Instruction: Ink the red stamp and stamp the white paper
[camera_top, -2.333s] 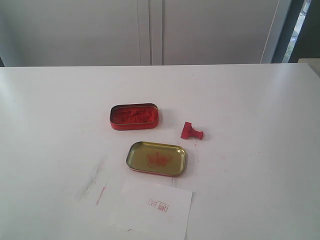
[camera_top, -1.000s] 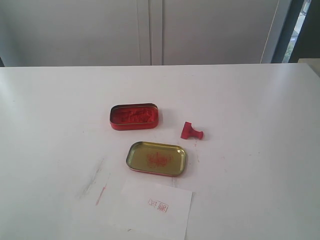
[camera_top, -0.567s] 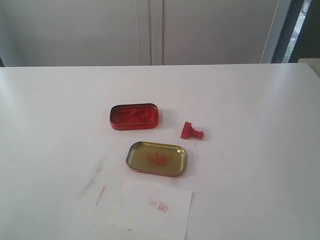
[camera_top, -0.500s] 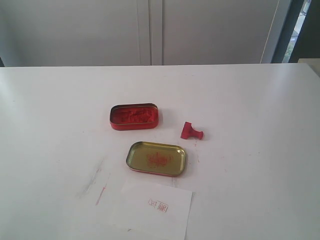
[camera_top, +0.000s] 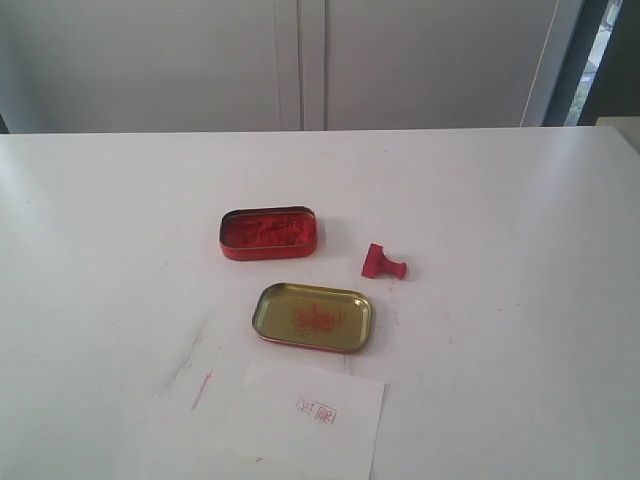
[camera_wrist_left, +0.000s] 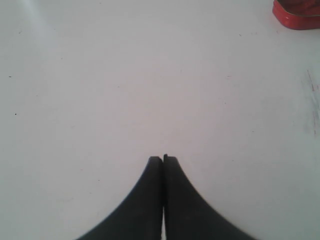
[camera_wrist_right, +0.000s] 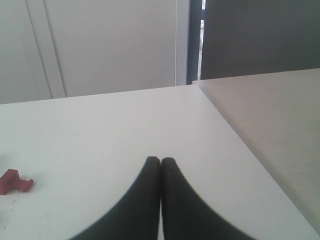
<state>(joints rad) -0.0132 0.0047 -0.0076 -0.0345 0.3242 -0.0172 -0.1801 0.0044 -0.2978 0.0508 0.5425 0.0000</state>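
The red stamp lies on its side on the white table, right of the open red ink tin; it also shows at the edge of the right wrist view. The white paper lies near the front edge and bears a red print. Neither arm shows in the exterior view. My left gripper is shut and empty over bare table, with a corner of the ink tin far off. My right gripper is shut and empty, away from the stamp.
The gold-lined tin lid lies between the ink tin and the paper. Red smears mark the table left of the paper. The table's right edge runs beside a beige surface. Cabinet doors stand behind.
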